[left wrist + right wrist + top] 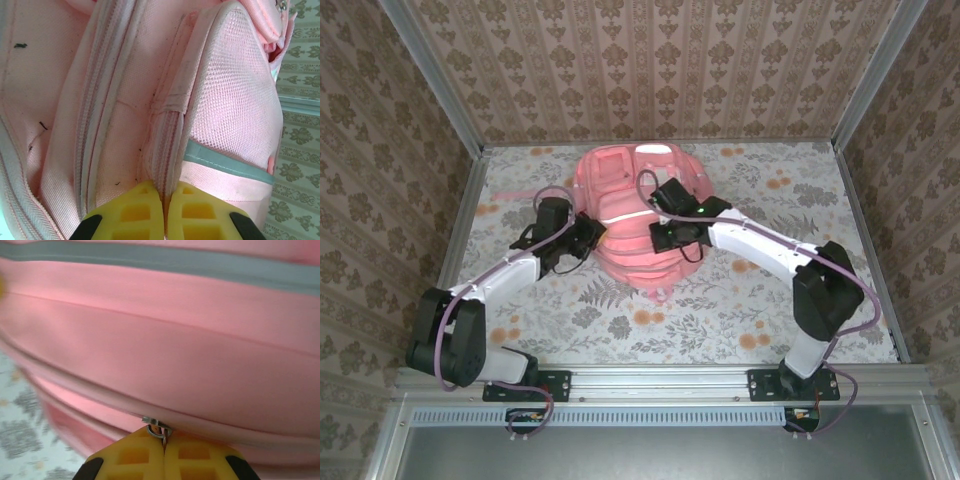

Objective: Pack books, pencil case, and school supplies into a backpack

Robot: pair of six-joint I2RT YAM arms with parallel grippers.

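The left claw (166, 196) sits at the bottom centre of the left wrist view. Its two ribbed yellow fingers are pressed together, pinching a raised fold of the zip band (167, 145) that runs up the pink backpack (620, 180). Right of that fold bulges a finely woven mesh panel (230, 90), edged below by a smooth grey-green strip (225, 165). Left of it the fabric is soft, with long stitched, ribbed seams and a few dark flecks.

The right claw (163, 442), at the bottom centre of its own view, is likewise closed tight. Its yellow tips nip a small metal zipper pull (156, 425) on a seam of smooth, taut pink cloth.

From overhead, the backpack lies in the upper middle of the frame, rounded and puffy, with an arm reaching in on either side. It rests on a floral tablecloth (770, 310), with patterned wallpaper (650, 60) behind.
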